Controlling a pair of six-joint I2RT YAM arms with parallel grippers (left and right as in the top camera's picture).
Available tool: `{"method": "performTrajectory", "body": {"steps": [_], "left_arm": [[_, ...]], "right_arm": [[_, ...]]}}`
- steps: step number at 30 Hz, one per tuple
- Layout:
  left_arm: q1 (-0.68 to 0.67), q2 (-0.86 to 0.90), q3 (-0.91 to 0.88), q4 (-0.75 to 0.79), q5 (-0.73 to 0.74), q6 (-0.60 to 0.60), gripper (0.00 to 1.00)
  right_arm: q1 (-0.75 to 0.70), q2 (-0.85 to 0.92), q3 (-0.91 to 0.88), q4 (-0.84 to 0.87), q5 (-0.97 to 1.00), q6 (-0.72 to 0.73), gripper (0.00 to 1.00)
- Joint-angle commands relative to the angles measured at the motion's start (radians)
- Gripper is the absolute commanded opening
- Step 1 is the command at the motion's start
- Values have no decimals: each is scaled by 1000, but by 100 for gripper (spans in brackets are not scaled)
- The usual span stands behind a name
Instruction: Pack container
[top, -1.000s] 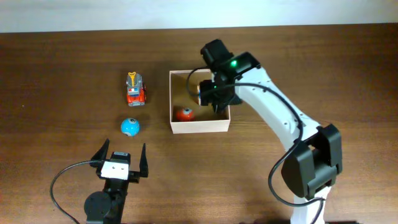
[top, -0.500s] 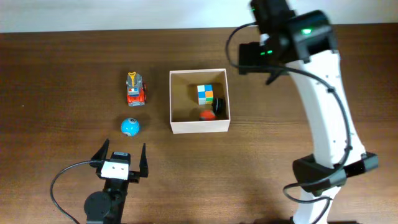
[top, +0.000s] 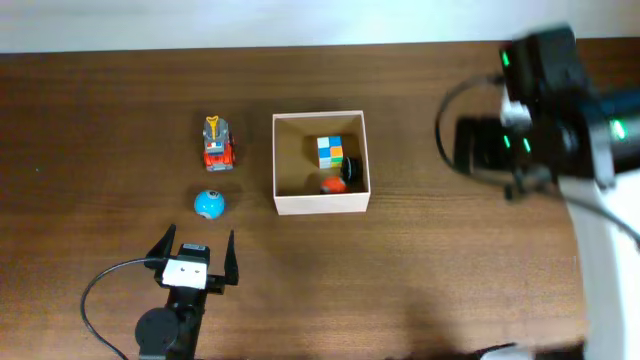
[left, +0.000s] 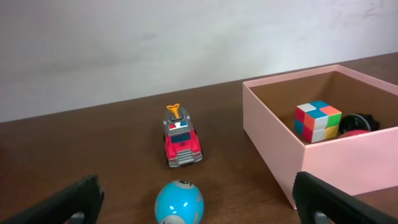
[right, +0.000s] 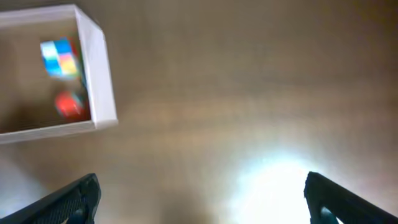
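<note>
The container (top: 285, 155) is a square pale-walled box at the table's middle; it also shows in the left wrist view (left: 273, 146) and the right wrist view (right: 99, 74). Inside lie a colourful cube (top: 330, 151) and a red and black toy (top: 335, 183). A red toy truck (top: 218, 144) and a blue ball (top: 209, 204) lie left of the box. My left gripper (top: 193, 252) is open and empty near the front edge, in front of the ball (left: 179, 202). My right gripper (right: 202, 199) is open and empty, high above the table right of the box.
The right arm's body (top: 550, 105) hangs over the table's right side. The table's far edge meets a pale wall (left: 186, 43).
My right gripper has let go of the cube inside the container, then risen and swung away to the right. The red toy has shifted right in the box. The left arm has not moved.
</note>
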Motion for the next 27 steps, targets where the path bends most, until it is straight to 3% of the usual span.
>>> {"method": "performTrajectory", "body": {"steps": [1, 5, 10, 18, 23, 27], "left_arm": [[6, -7, -2, -5, 14, -12, 99], [6, -7, -2, -5, 14, -12, 99], [6, -7, -2, -5, 14, -12, 99], [6, -7, -2, -5, 14, -12, 99], [6, -7, -2, -5, 14, -12, 99], [6, -7, -2, -5, 14, -12, 99]], "right_arm": [[-10, -156, -204, -2, 66, 92, 99], [-10, -339, -447, 112, 80, 126, 99], [-10, -520, -707, 380, 66, 122, 99], [-10, -681, -1048, 719, 90, 96, 99], [-40, -665, -1125, 808, 96, 85, 99], [-160, -635, -1125, 849, 1, -27, 99]]}}
